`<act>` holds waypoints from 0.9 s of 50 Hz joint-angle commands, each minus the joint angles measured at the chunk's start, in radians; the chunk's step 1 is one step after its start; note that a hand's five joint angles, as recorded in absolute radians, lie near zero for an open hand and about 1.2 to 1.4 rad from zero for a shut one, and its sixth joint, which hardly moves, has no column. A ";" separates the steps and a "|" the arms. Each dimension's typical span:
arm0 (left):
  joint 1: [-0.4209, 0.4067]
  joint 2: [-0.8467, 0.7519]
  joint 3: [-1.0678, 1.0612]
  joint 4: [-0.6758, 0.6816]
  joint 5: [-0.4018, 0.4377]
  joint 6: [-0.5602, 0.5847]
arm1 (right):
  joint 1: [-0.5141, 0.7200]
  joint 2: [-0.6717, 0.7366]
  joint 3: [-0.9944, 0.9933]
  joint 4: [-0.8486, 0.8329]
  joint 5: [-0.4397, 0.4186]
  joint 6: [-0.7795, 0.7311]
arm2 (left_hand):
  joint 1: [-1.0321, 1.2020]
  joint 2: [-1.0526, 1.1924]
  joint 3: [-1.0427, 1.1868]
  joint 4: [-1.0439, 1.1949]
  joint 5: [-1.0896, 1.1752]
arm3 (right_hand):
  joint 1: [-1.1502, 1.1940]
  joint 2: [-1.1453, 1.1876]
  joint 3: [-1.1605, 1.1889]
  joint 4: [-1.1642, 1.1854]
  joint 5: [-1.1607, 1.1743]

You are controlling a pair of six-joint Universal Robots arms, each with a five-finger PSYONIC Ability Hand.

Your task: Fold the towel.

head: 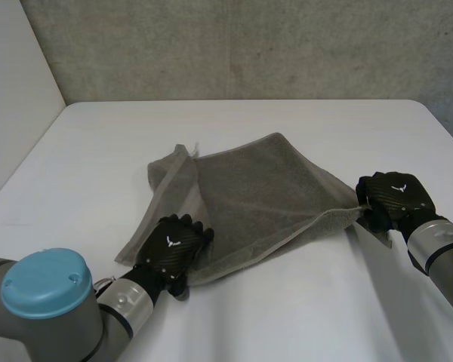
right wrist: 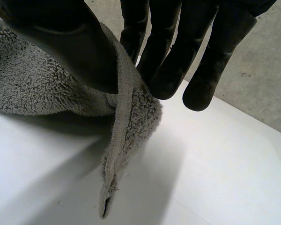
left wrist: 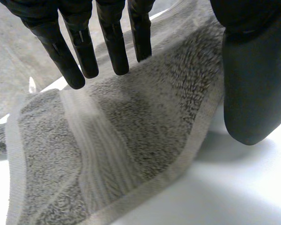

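Note:
A grey towel (head: 257,192) lies partly doubled over in the middle of the white table (head: 98,151). My left hand (head: 172,247) rests over its near left corner. In the left wrist view this hand (left wrist: 114,42) is open, its fingers straight and its thumb (left wrist: 255,84) held apart, just above the towel (left wrist: 131,140). My right hand (head: 396,197) is at the towel's right corner. In the right wrist view this hand (right wrist: 70,42) pinches the towel's hemmed edge (right wrist: 126,117) between thumb and fingers (right wrist: 168,70), lifting it off the table.
White table (head: 302,317) stretches bare in front of the towel and to the far side. A grey wall (head: 249,45) runs behind the table's far edge, and a white panel (head: 15,90) stands at the left.

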 commanded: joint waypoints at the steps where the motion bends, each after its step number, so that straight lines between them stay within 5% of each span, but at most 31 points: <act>1: -0.002 -0.056 0.047 0.086 -0.109 -0.011 | 0.002 0.000 0.004 0.000 0.000 0.000 | -0.067 -0.068 -0.057 -0.081 -0.213 | 0.060 0.063 0.064 0.058 0.060; 6: -0.002 -0.073 0.074 0.149 -0.236 -0.013 | 0.013 0.000 0.004 0.000 0.000 -0.001 | -0.026 -0.027 -0.016 -0.040 -0.172 | 0.060 0.063 0.064 0.058 0.060; 13: 0.003 -0.061 0.076 0.160 -0.287 -0.013 | 0.013 0.000 0.004 0.000 0.000 0.000 | 0.053 0.052 0.063 0.039 -0.093 | 0.060 0.063 0.064 0.058 0.060; 18: 0.004 -0.056 0.067 0.160 -0.282 -0.010 | 0.014 0.000 0.004 0.000 0.000 0.000 | 0.491 0.490 0.500 0.477 0.344 | 0.060 0.063 0.064 0.058 0.060; 20: 0.001 -0.044 0.062 0.157 -0.281 0.002 | 0.014 0.000 0.004 0.000 0.002 0.002 | 0.894 0.893 0.904 0.880 0.748 | 0.060 0.063 0.064 0.058 0.060; 30: 0.012 0.176 0.047 0.154 -0.288 0.041 | 0.008 -0.160 -0.063 0.089 -0.007 0.002 | 0.895 0.895 0.905 0.882 0.749 | 0.060 0.063 0.064 0.058 0.060; 38: 0.033 0.508 0.139 0.115 -0.282 0.117 | 0.000 -0.375 -0.374 0.450 -0.117 0.002 | 0.895 0.895 0.905 0.882 0.749 | 0.060 0.063 0.064 0.058 0.060; 45: 0.040 0.614 0.347 -0.136 -0.281 0.197 | -0.022 -0.410 -0.690 0.682 -0.155 -0.110 | 0.895 0.895 0.905 0.882 0.749 | 0.060 0.063 0.064 0.058 0.060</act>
